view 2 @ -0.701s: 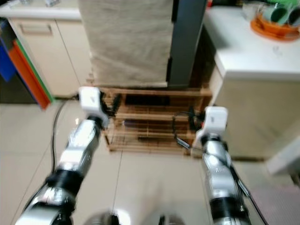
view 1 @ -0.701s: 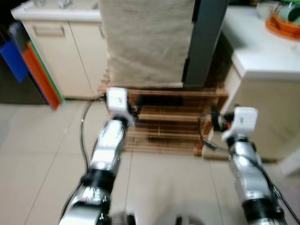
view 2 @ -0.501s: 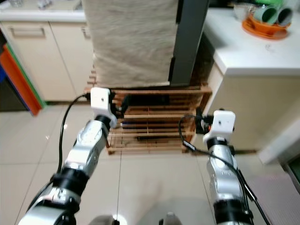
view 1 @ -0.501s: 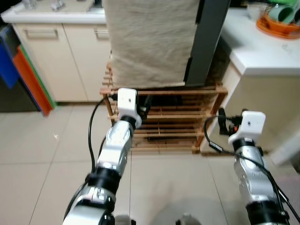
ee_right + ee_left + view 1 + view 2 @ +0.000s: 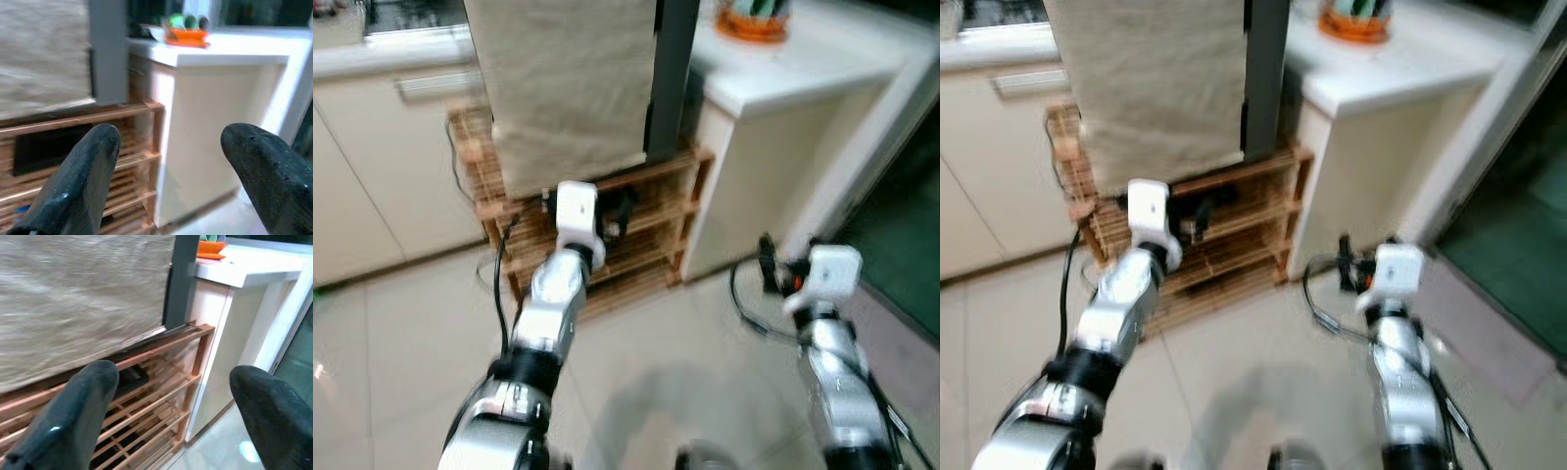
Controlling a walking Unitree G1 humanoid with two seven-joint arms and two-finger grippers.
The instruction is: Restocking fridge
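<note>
Jaws released on both sides, nothing gripped: left gripper (image 5: 166,416) faces the wooden rack (image 5: 646,211) under the cloth-draped fridge (image 5: 573,78); right gripper (image 5: 166,181) faces the white surface (image 5: 803,69) carrying an orange tray (image 5: 752,22). Both hover above floor tiles (image 5: 401,333).

Head stereo looking down, wrist views near, sharing wooden rack (image 5: 607,225)

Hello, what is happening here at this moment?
Nothing is being handled. The left hand and the right hand are both open and empty, held out toward a wooden slatted rack that carries a cloth-covered unit. Beside the rack stands a white counter with an orange tray on top.
</note>
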